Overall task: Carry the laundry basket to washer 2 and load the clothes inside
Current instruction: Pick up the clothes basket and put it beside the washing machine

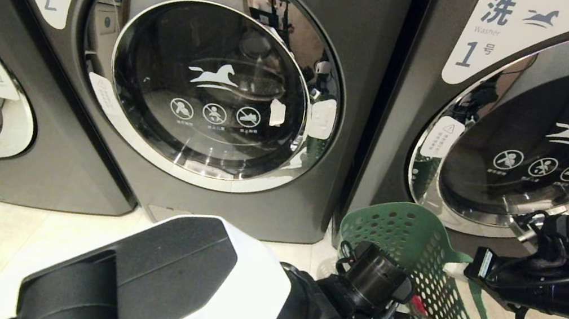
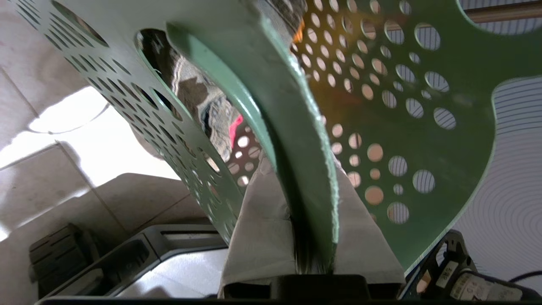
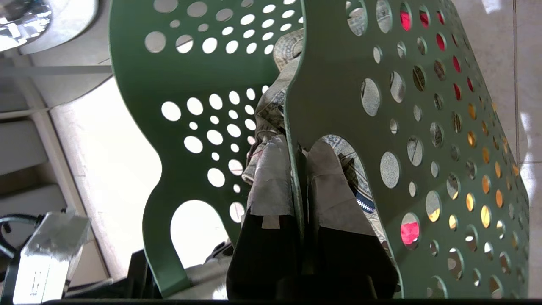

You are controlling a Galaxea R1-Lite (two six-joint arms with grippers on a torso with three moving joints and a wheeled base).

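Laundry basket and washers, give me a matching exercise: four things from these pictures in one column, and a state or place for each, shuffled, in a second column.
Things:
1. laundry basket
2. washer 2
3. left hand
4. red garment

States or places:
A. door shut, label with a blue 2
B. seen through the basket's holes
C. held by both hands, in front of the washers
D. shut on the basket's wall

Pairs: 1-C, 2-A, 3-D, 4-B

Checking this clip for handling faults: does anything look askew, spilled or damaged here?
Nothing spilled or damaged. The laundry basket is tilted, pinched by its walls between the left gripper and the right gripper, clothes inside. Washer 2 has its door shut.
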